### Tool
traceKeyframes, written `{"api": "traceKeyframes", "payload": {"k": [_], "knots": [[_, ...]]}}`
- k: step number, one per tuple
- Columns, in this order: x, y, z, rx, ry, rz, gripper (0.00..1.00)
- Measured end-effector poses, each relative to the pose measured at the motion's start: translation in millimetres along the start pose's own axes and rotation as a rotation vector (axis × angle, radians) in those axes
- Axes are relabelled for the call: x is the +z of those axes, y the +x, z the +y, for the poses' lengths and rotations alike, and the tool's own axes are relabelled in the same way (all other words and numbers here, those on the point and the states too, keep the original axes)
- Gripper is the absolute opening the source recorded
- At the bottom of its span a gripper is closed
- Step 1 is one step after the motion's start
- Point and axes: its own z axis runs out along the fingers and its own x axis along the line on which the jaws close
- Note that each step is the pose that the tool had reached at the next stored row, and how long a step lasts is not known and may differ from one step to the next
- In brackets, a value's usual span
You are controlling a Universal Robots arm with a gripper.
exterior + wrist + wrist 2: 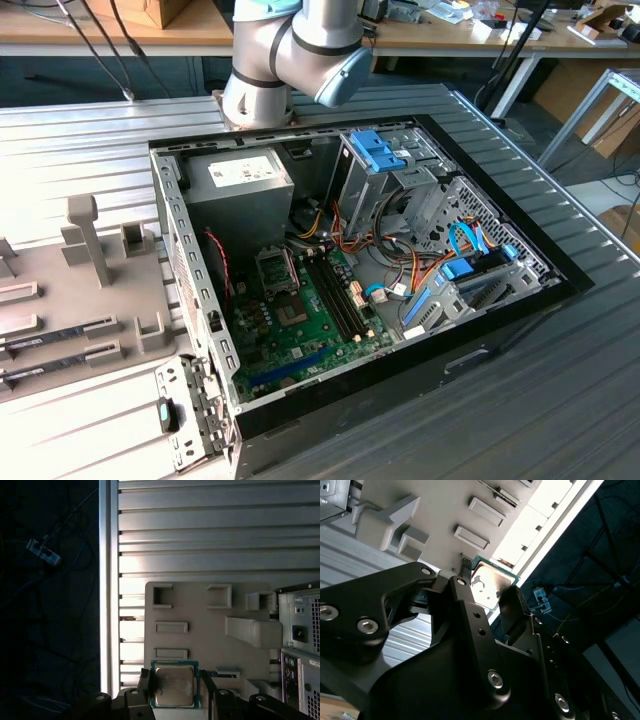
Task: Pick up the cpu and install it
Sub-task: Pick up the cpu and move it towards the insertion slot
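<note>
First wrist view, jaws clamped on the cpu (174, 686), side edges partly hidden

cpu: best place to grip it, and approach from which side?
Take the cpu by two opposite thin edges, approaching square to its flat silver top. It's a thin flat square, so the faces give nothing to pinch; only the green-rimmed edges do. Both wrist views show the jaws shut on opposite edges this way.

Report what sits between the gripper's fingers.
The cpu sits there, clamped by the gripper on two opposite edges with its metal top facing the cameras. Both wrist views show this, with the grey tray behind it.
</note>
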Motion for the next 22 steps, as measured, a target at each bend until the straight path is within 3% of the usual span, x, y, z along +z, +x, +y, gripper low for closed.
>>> {"api": "traceKeyframes", "payload": {"k": [22], "knots": [[-10.5,0.4,0.4,0.0,-0.0005,0.0,0.47]]}}
